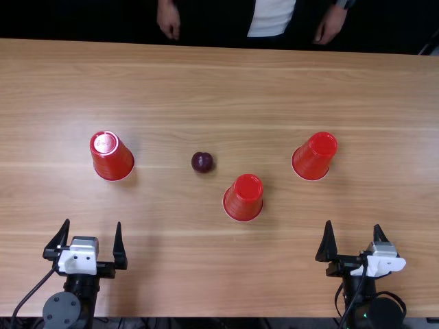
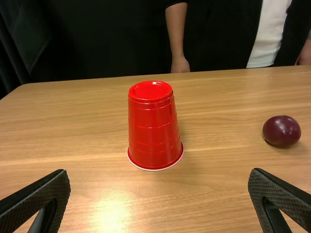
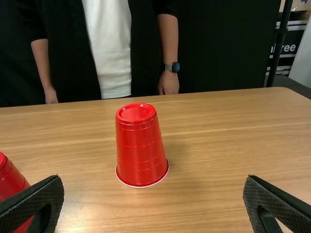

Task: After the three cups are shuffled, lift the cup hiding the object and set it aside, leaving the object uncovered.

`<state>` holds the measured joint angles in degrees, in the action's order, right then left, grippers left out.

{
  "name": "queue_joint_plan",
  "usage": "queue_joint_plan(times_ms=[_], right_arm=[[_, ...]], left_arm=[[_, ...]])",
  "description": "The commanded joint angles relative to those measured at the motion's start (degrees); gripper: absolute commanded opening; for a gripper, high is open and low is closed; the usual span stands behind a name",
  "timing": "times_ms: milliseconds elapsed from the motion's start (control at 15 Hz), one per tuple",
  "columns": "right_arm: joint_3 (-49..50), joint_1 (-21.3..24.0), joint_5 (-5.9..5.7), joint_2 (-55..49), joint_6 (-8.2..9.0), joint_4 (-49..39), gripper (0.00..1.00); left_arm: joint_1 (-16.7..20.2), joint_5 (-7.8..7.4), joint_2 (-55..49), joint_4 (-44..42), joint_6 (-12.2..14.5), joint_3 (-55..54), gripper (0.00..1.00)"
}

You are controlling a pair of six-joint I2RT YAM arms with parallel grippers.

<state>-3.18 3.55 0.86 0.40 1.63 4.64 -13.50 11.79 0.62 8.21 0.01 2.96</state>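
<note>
Three red cups stand upside down on the wooden table [image 1: 219, 89]: a left cup [image 1: 110, 156] [image 2: 154, 126], a middle cup [image 1: 243, 197] [image 3: 8, 187] nearer my side, and a right cup [image 1: 315, 156] [image 3: 140, 145]. A dark purple ball [image 1: 202, 162] [image 2: 281, 131] lies uncovered on the table between the left and middle cups. My left gripper [image 1: 88, 243] [image 2: 160, 204] is open at the near left edge, in front of the left cup. At the near right edge my right gripper [image 1: 353, 241] [image 3: 155, 204] is open, facing the right cup. Nothing is between either pair of fingers.
A person stands behind the far edge of the table, hands hanging off it and touching nothing. Bare tabletop surrounds the cups.
</note>
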Motion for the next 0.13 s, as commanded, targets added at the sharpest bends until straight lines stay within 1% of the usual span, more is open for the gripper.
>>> queue_joint_plan(times_ms=[0, 67], right_arm=[[0.81, 0.58, 0.09, -0.4, 0.16, -0.47, 1.0], [0.81, 0.58, 0.09, -0.4, 0.16, -0.47, 1.0]], left_arm=[[-0.21, 0.23, -0.62, 1.6, 0.83, -2.96, 1.0], [-0.21, 0.23, -0.62, 1.6, 0.83, -2.96, 1.0]])
